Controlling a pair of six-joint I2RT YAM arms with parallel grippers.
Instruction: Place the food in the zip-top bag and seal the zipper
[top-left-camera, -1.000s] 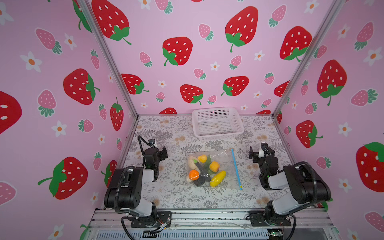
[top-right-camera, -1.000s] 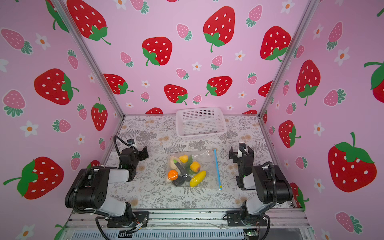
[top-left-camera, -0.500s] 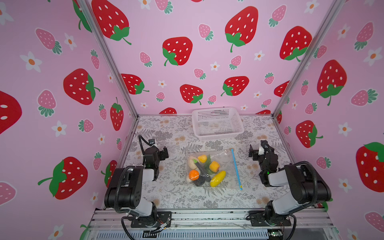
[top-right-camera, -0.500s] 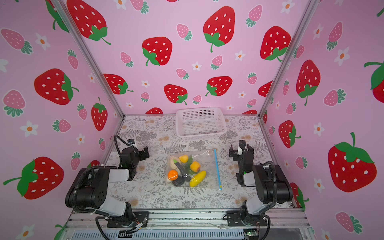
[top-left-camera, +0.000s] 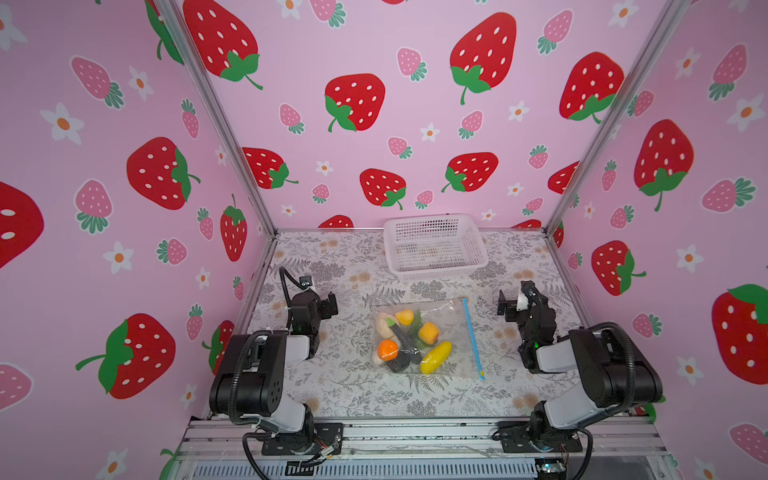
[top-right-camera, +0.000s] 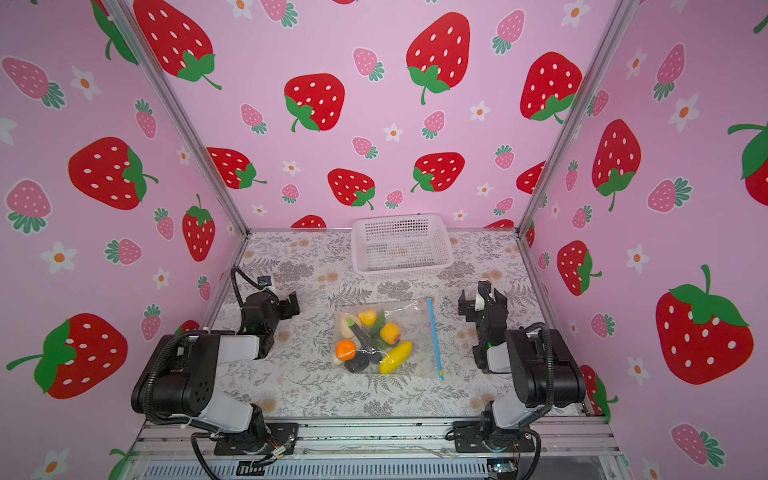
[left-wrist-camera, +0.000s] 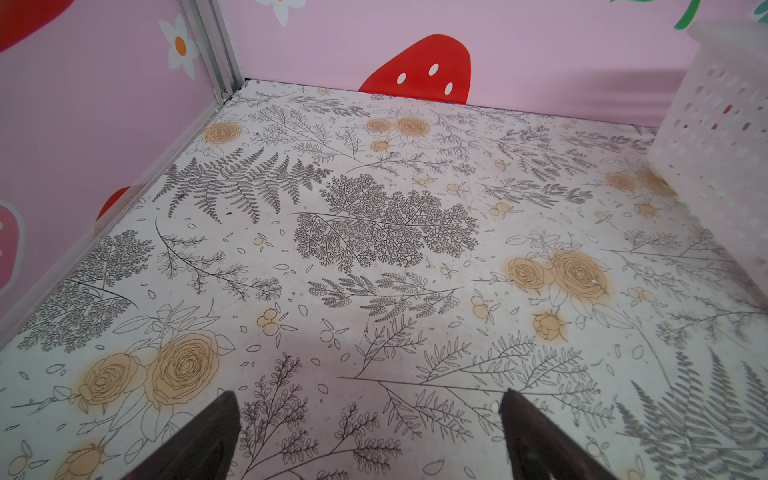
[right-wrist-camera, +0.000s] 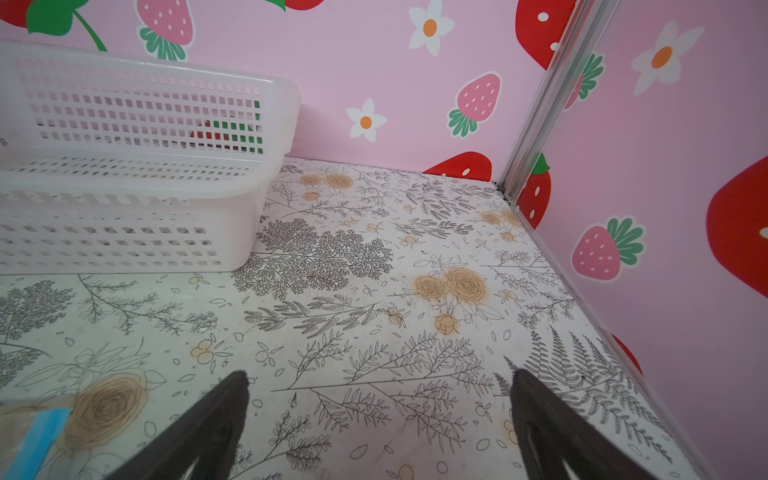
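The clear zip-top bag (top-left-camera: 444, 328) (top-right-camera: 409, 328) lies flat in the middle of the table in both top views. The food (top-left-camera: 409, 343) (top-right-camera: 372, 343) sits inside it: yellow, orange, cream and dark pieces bunched toward its left side. The light-blue zipper (top-left-camera: 471, 336) (top-right-camera: 434, 336) runs straight along the bag's right edge, with its yellow tab at the near end. My left gripper (top-left-camera: 327, 306) (left-wrist-camera: 368, 397) is open over bare table left of the bag. My right gripper (top-left-camera: 513, 303) (right-wrist-camera: 380, 374) is open right of it, holding nothing. A bag corner (right-wrist-camera: 37, 436) shows in the right wrist view.
A white perforated basket (top-left-camera: 434, 222) (right-wrist-camera: 145, 75) stands at the back of the table, behind the bag. Pink strawberry walls close in the left, right and back sides. The floral table surface (left-wrist-camera: 374, 232) lies under both grippers.
The left gripper's jaws have spread slightly wider. Both arms have shifted only a little beside the bag. The bag and the food have not moved.
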